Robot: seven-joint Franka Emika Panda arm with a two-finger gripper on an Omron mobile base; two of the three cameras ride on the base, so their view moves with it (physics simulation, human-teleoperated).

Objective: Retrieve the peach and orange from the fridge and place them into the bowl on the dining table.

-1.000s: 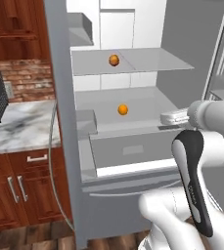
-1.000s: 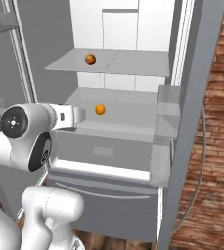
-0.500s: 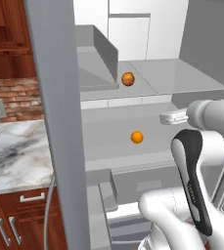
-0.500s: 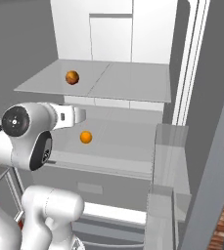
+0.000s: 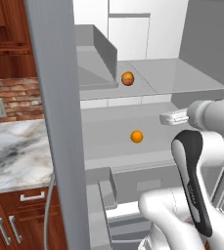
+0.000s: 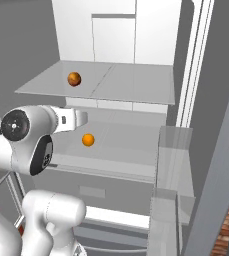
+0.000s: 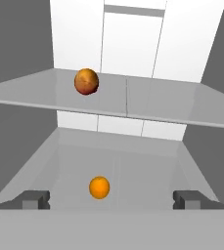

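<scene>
The fridge point(image 5: 55, 122) stands open, white inside with grey shelves. On its upper shelf lies the dull reddish-tan peach point(image 5: 127, 78) point(image 6: 74, 78) point(image 7: 86, 81). One shelf lower rests the bright orange point(image 5: 137, 136) point(image 6: 88, 140) point(image 7: 99, 187). My gripper point(image 7: 112, 198) is open and empty, level with the lower shelf and pointing into the fridge, short of the orange. The base views show the gripper point(image 5: 163, 118) point(image 6: 85, 118) a little above and to the side of the orange. The bowl and the dining table are out of view.
The open left fridge door edge point(image 5: 59, 161) stands close on my left, with a marble counter point(image 5: 11, 156) and wood drawers beyond it. Door bins point(image 6: 173, 150) of the right door jut out near the shelves. A grey drawer front point(image 5: 147, 180) sits under the lower shelf.
The base has driven closer to the fridge, so the shelves and both fruits loom larger in the base views. Neither fruit has moved, and the gripper stays open.
</scene>
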